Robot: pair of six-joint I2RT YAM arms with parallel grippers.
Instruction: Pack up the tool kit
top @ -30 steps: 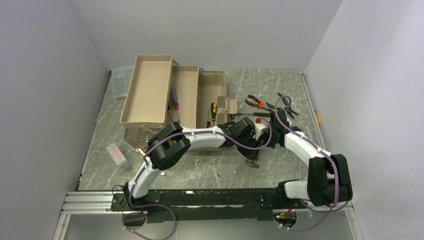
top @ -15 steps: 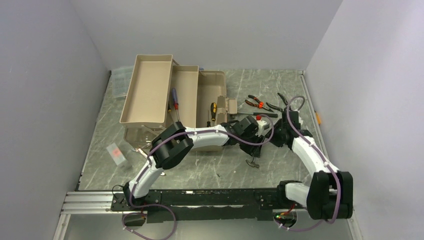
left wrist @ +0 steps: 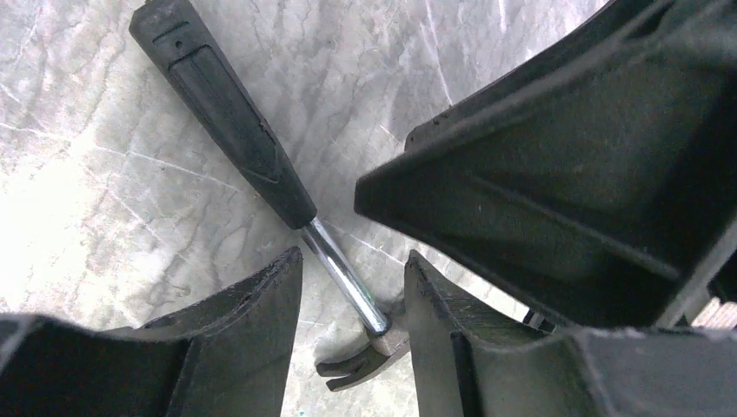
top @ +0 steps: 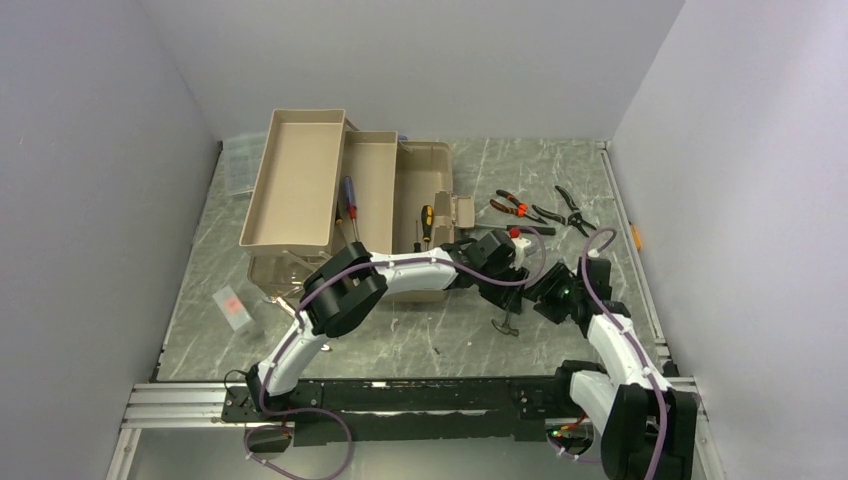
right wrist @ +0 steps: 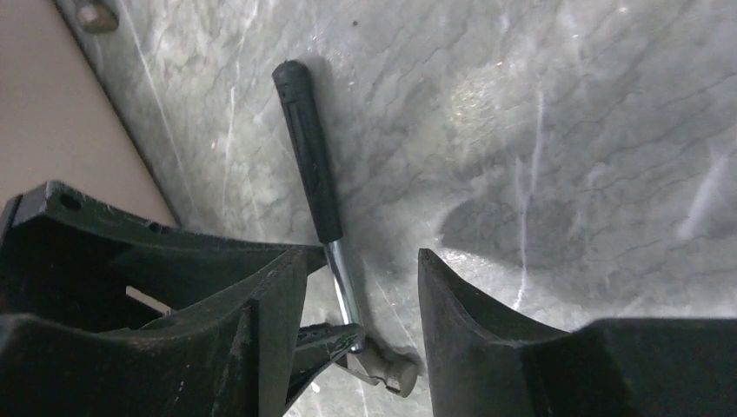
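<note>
Left wrist: hammer (left wrist: 230, 130) lies flat below the spread left hand (left wrist: 352, 261).

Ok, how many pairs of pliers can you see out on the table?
2, all on the table right of the toolbox: red-handled pliers nearest it, black pliers, spread open, to their right. Others may be hidden.
</note>
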